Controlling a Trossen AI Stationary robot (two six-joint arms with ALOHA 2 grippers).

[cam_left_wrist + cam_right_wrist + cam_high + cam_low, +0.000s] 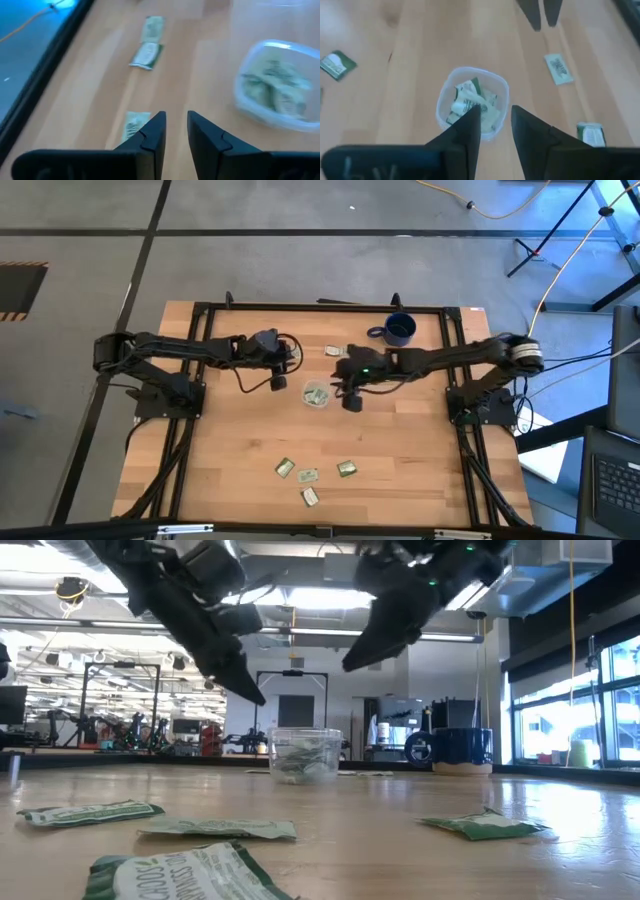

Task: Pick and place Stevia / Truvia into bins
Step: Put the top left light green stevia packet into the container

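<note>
Sachets nearest, right tool open above cup, left tool beside

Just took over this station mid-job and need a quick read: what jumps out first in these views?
The small round clear plastic cup at mid-table, already holding several pale green and white paper sachets, catches the eye first. The right hand hangs just above it, fingers apart and empty, with the left hand open nearby. Four more loose sachets lie near the table's front edge, and a dark blue mug stands at the back.
</note>
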